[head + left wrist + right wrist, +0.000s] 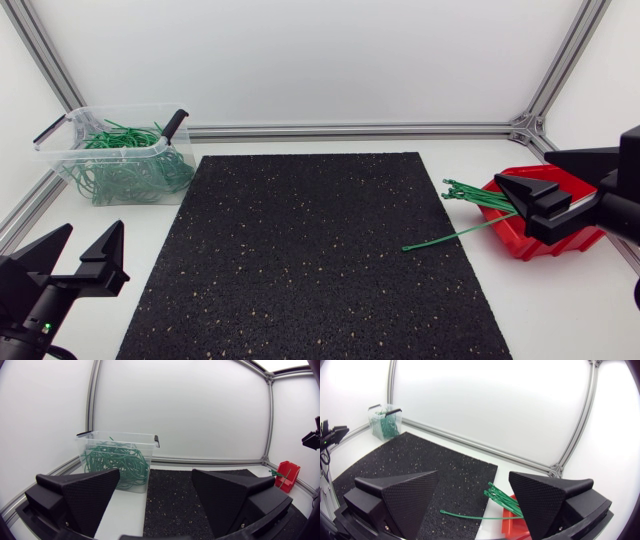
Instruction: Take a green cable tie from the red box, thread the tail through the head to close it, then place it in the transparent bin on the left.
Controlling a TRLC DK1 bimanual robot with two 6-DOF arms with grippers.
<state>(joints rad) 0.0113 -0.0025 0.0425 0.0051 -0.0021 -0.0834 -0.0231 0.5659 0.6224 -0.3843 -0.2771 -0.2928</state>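
The red box (507, 234) sits at the table's right edge, a bundle of green cable ties (478, 195) sticking out of it over the black mat (310, 250). One single tie (455, 237) trails from the box onto the mat. My right gripper (512, 203) hovers open above the box and holds nothing. Under its fingers the right wrist view shows the ties (501, 500) and the box (514, 524). The transparent bin (60, 140) at the back left holds several looped green ties. My left gripper (90, 235) stands open at the front left, nothing in it, and faces the bin (115, 436).
The mat covers the table's middle. A black-handled lid clip (175, 122) sticks up from the bin's right rim. An aluminium frame rail (350, 130) runs along the table's back edge. White tabletop lies between the mat and the bin.
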